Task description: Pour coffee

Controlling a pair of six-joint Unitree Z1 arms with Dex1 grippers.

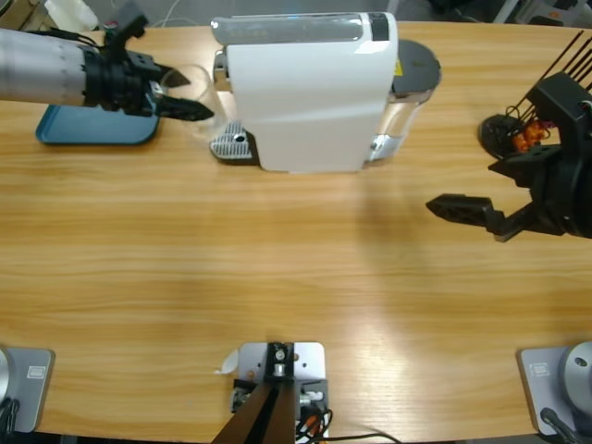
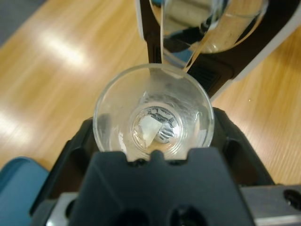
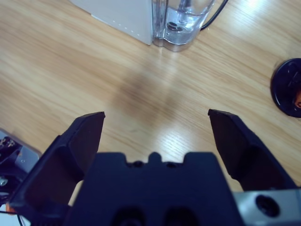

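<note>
A clear glass cup (image 1: 197, 81) (image 2: 153, 120) is held by my left gripper (image 1: 190, 98) (image 2: 153, 134), just left of the white coffee machine (image 1: 310, 88) and beside its metal drip tray (image 1: 231, 144). In the left wrist view I look down into the cup; its bottom looks clear and no coffee shows in it. The machine's shiny front (image 2: 207, 28) is right beyond the rim. My right gripper (image 1: 481, 190) (image 3: 155, 123) hangs open over bare wood at the right, with nothing between its jaws.
A blue tray (image 1: 92, 128) lies under the left arm at the back left. A black holder with orange capsules (image 1: 513, 134) (image 3: 288, 89) stands at the right. The machine's clear water tank (image 1: 407, 111) (image 3: 183, 21) faces the right gripper.
</note>
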